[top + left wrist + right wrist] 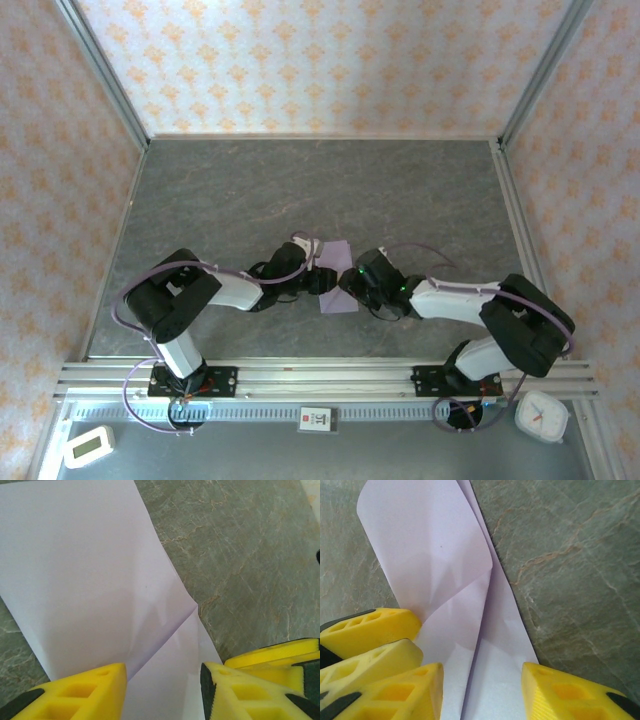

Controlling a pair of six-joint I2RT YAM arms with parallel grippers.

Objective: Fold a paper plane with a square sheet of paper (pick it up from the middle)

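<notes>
While both arms reach inward from their bases, we see the lilac sheet [337, 272] lying on the grey worktop [300, 190], near the middle of the surface and between the two wrists. The left end effector [318, 268] is at the sheet's left side and the right end effector [352, 284] at its right side, close together across the paper.

From the left wrist we see the left end effector [162, 672] with its yellow fingers [85, 692] moderately apart. The sheet [90, 570] runs through the gap and is not pinched. One layer is folded over another, and a crease ends at the right edge.

From the right wrist, the right end effector [482, 672] is likewise spread to a middling width over the sheet [435, 555], gripping nothing. A flap curls over the lower layer in a soft bend. The other arm's fingers [370, 630] are at the flap's left edge.
</notes>
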